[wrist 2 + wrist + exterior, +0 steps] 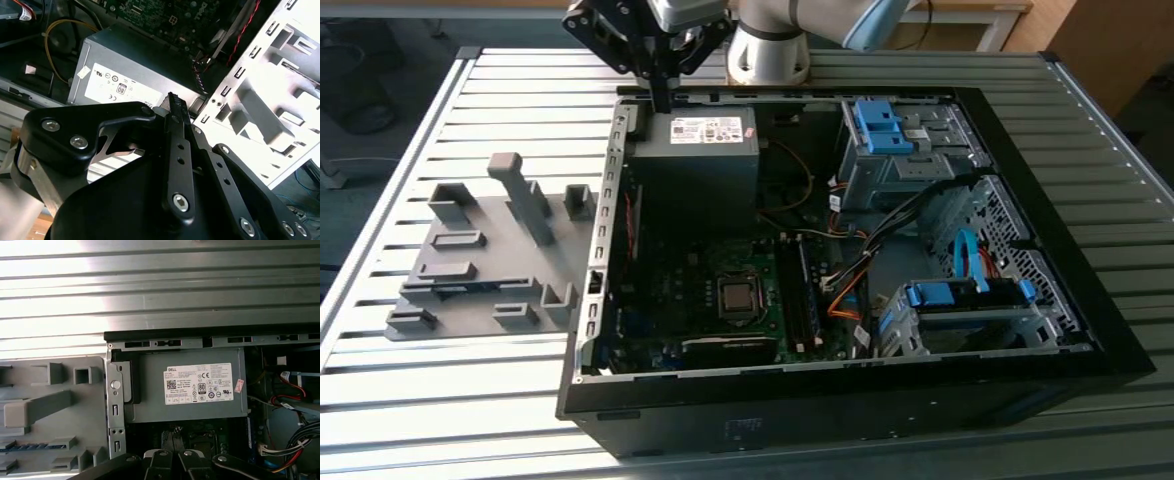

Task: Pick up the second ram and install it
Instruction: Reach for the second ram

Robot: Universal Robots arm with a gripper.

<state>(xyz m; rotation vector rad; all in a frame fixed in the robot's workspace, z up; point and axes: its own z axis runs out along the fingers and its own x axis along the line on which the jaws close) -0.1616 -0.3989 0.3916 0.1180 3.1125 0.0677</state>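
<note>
One black claw point(663, 100) hangs clenched, fingertips together, over the grey boxy power supply point(698, 150) inside the open black computer case point(854, 410). We see the dark blue-green ram stick point(35, 446) lying in a slot of the grey plastic fixture plate point(467, 260), which sits beside the case on the slatted metal worktop point(400, 400).

The table point(454, 400) is shiny ribbed metal, the fixture point(480, 282) matt grey plastic, the claw point(664, 100) matt black.

I get hard glare off the slatted table point(150, 270) in the first wrist view; the computer case point(854, 410) is dark inside.
</note>
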